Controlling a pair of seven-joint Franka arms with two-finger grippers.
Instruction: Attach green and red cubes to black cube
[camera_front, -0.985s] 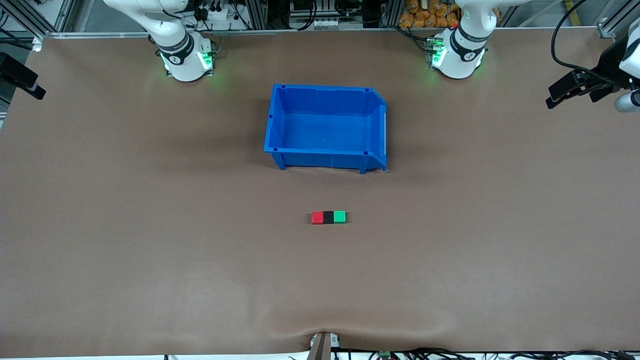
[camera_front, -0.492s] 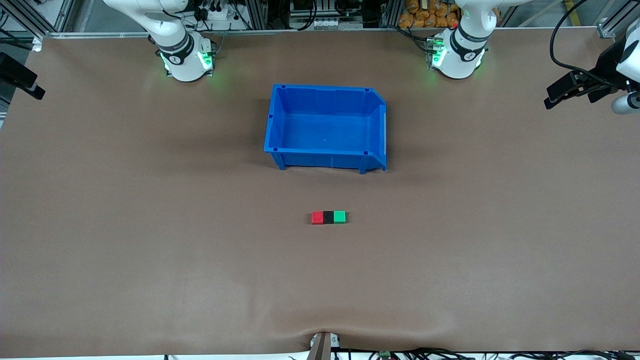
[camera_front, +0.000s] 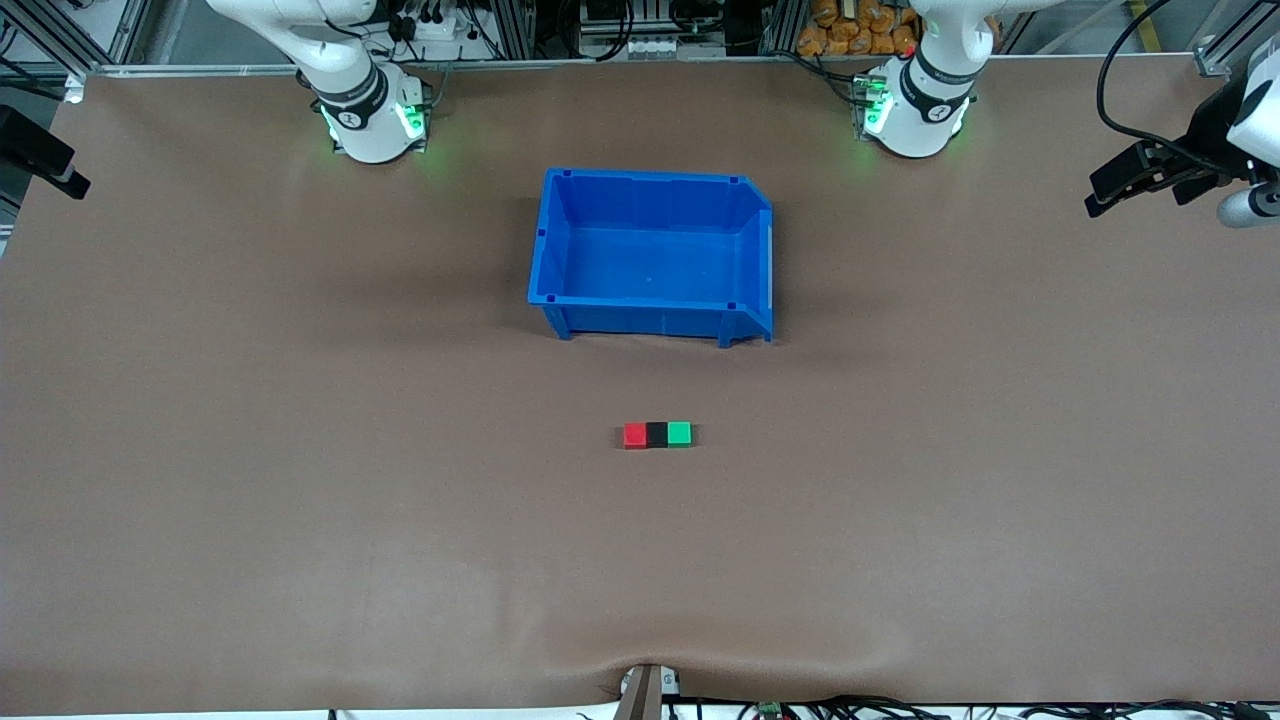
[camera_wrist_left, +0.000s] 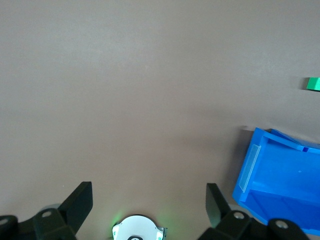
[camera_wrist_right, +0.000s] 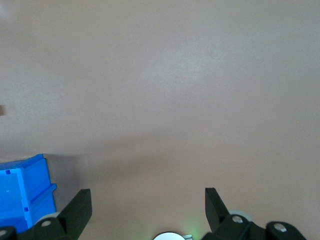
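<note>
The whole surface (camera_front: 300, 500) is seen from a high front camera facing the two arm bases, which stand along the far edge. The blue bin (camera_front: 650, 255) lies mid-scene, and the row of cubes is seen nearer to that camera. Each wrist view is taken from high above, looking down past spread jaws onto bare surface. The bin is shared by all three views; the green cube (camera_wrist_left: 313, 83) is caught only in the front and left wrist views.

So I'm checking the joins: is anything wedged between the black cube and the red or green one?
Nothing visible: the red cube and green cube sit flush against the black cube, one on each side. Both grippers are open, well away.
</note>
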